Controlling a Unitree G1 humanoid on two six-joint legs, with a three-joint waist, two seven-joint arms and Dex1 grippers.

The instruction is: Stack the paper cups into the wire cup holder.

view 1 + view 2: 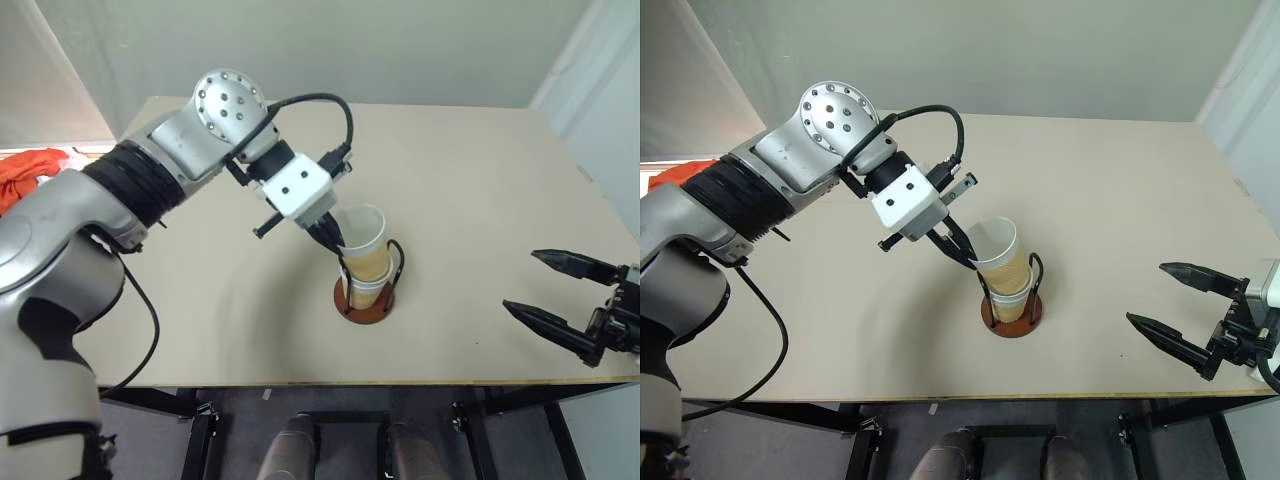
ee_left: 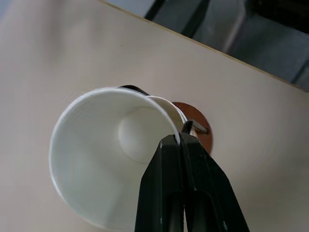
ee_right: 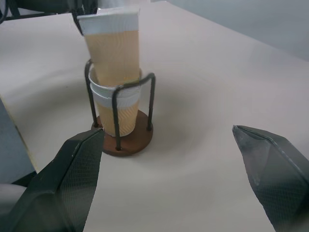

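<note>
The wire cup holder stood on the counter near the middle of its front edge. Paper cups were already nested inside its loops; two white rims were visible in the right wrist view, so at least two cups appeared seated.

The left tool was clenched on the rim of the top cup, one finger inside and one outside the wall. This cup was tilted and only partly entered into the stack, its rim well above the loops.

The right tool was released, jaws spread wide, empty, near the front right corner of the counter.

Judgement: the task was close to complete. Remaining steps were to straighten the top cup, seat it fully, and release it.
</note>
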